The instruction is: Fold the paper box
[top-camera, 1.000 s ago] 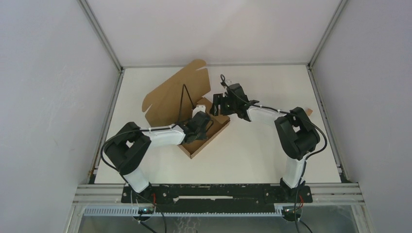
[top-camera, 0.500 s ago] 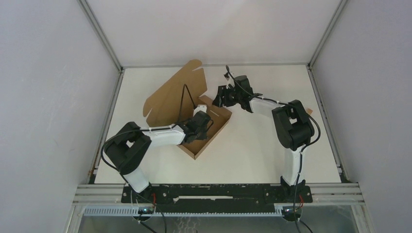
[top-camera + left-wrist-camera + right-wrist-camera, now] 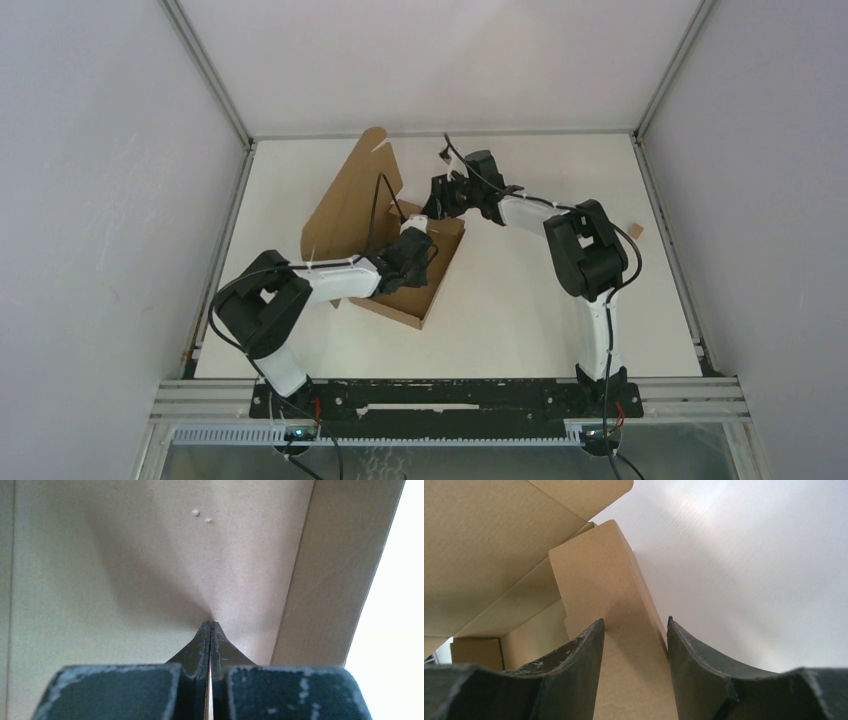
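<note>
The brown paper box (image 3: 425,295) lies at the table's centre-left, its tray open and its big lid panel (image 3: 350,205) standing nearly upright on the far left side. My left gripper (image 3: 415,247) is inside the tray, shut on nothing, and in the left wrist view its tip (image 3: 210,623) presses against the cardboard floor beside a side wall (image 3: 335,580). My right gripper (image 3: 438,197) is at the tray's far corner. Its jaws stand apart on either side of an upright flap (image 3: 604,575), with the right fingertip (image 3: 671,625) at the flap's edge.
A tiny brown cardboard scrap (image 3: 634,230) lies near the table's right edge. Grey walls and metal rails (image 3: 240,130) enclose the white table on three sides. Both arm bases stand at the near edge.
The lid panel has swung up from leaning back to nearly upright and the tray has turned. My right gripper moved left to the tray's far corner and its jaws narrowed.
</note>
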You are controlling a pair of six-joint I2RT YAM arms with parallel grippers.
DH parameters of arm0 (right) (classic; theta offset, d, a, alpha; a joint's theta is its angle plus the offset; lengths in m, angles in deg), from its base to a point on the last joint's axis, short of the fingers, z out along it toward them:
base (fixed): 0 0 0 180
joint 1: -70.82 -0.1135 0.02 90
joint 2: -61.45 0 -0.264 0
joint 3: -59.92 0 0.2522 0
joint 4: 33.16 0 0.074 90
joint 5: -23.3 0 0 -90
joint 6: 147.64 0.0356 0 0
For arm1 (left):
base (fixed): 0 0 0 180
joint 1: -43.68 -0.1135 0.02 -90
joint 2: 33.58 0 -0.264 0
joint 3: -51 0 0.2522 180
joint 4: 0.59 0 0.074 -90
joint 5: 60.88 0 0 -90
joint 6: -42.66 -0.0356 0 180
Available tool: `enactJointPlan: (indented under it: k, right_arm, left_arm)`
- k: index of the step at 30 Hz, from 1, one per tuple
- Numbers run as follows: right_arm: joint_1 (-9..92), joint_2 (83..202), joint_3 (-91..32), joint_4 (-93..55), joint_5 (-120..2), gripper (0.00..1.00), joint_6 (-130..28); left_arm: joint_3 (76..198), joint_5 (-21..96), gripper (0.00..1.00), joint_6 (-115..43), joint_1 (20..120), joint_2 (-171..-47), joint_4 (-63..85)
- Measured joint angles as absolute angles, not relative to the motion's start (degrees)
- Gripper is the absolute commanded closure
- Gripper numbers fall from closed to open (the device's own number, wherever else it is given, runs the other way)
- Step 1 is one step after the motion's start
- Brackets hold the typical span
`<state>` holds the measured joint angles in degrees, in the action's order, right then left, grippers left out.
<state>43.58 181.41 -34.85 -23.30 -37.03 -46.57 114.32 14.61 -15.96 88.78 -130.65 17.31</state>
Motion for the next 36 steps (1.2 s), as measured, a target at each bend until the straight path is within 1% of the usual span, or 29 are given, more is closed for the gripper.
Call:
enactJointPlan:
  k: [5,8,17,22,26,28,30,31,36]
  right_arm:
    - [42.97,182.37,-38.74,-18.43,-37.79,0.44,-50.35]
    - [42.18,183.22,-41.37,-14.97,-37.36,0.4,-53.22]
    - [42.05,183.4,-41.72,-7.96,-32.77,0.37,-60.41]
    - [41.74,183.51,-42.46,-5.27,-33.9,0.45,-62.88]
    - [40.52,184.03,-43.88,-3.72,-36.9,0.56,-64.76]
    - [39.84,184.03,-43.92,-3.74,-39.28,0.65,-65.26]
    - [39.14,183.9,-43.73,-4.31,-41.97,0.77,-65.67]
    - [38.77,183.59,-43.2,-4.96,-43.83,0.81,-65.83]
    - [37.83,181.17,-39.29,-7.48,-50.25,0.9,-65.13]
  left_arm:
    - [114.19,15.51,1.0,-16.48,88.63,-130.65,16.66]
    - [113.43,16.17,1.0,-16.79,88.47,-130.5,15.26]
    - [111.59,17.94,1.0,-17.05,87.99,-129.67,12.64]
    - [111.13,18.94,1.0,-17.47,87.88,-129.45,11.89]
    - [110.43,19.36,1.0,-17.51,87.69,-129.1,11.08]
    - [110.13,19.55,1.0,-17.6,87.58,-128.97,10.67]
    - [109.78,19.79,1.0,-17.8,87.45,-128.71,10.47]
    - [109.56,19.92,1.0,-17.84,87.4,-128.49,10.47]
    - [108.18,19.97,1.0,-17.91,87.16,-127.18,10.49]
